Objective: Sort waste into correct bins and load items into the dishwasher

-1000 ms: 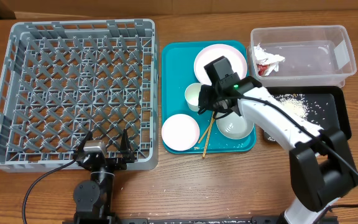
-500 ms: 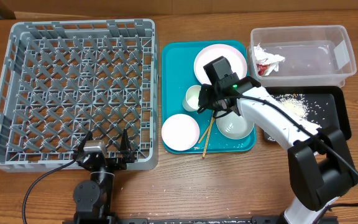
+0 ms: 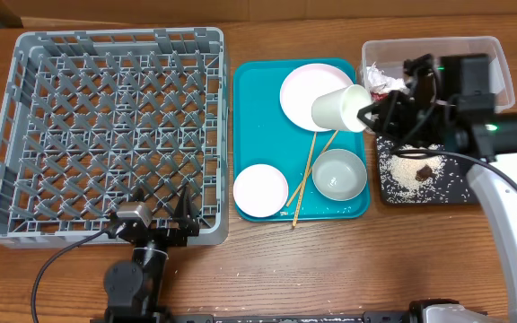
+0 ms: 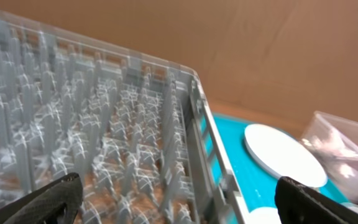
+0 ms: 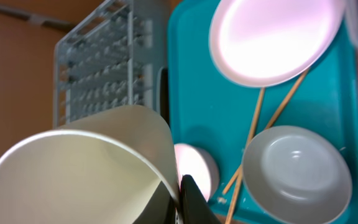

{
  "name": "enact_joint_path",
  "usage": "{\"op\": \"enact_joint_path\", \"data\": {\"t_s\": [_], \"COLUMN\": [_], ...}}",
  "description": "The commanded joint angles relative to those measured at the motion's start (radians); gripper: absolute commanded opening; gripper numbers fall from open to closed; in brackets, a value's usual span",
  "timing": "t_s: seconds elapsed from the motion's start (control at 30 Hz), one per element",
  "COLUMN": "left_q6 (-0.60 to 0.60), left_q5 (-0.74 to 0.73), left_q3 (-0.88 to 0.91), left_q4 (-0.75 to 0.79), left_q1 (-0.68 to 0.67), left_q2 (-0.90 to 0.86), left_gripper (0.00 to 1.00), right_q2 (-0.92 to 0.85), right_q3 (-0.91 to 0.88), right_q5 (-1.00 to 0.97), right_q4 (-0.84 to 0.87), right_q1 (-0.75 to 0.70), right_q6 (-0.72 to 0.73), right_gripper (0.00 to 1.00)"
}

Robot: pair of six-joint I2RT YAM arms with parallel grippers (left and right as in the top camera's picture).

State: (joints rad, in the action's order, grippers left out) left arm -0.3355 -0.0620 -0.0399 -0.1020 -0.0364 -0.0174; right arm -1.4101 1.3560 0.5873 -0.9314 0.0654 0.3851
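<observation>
Right gripper (image 3: 369, 113) is clamped on the small white cup (image 3: 337, 109), pinching the wall at the rim and holding it tipped on its side above the right edge of the teal tray (image 3: 258, 117). I judge the cup thin-walled and very light. It would buckle under a hard squeeze, so a modest pinch at the stiffer rim suits it. Left of the teal tray is the dish rack (image 3: 106, 126). My left gripper (image 3: 155, 215) rests over the rack's near right corner, jaws spread wide and empty. On the teal tray lie the plate (image 3: 305, 85), two bowls (image 3: 339, 174) and the chopsticks (image 3: 305, 178). Just right of it, rice (image 3: 409, 170) lies in the black tray (image 3: 384, 182).
</observation>
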Motion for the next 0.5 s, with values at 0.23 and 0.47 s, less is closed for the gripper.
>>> {"op": "enact_joint_path", "data": {"t_s": [0.23, 0.47], "left_q6": [-0.107, -0.107], "left_q5": [-0.147, -0.396], "left_q3": [-0.527, -0.908], "left_q4": [-0.24, -0.425], "left_q1": [0.003, 0.003], "left_q2": [-0.476, -0.93], "left_gripper": [1.0, 1.0], "right_q2": [-0.011, -0.011], "right_q3": [0.003, 0.003], "right_q5": [0.307, 0.33], "right_q4": [-0.066, -0.066], "right_q1": [-0.078, -0.078], "right_q6": [-0.23, -0.237], "right_gripper": [0.04, 0.04]}}
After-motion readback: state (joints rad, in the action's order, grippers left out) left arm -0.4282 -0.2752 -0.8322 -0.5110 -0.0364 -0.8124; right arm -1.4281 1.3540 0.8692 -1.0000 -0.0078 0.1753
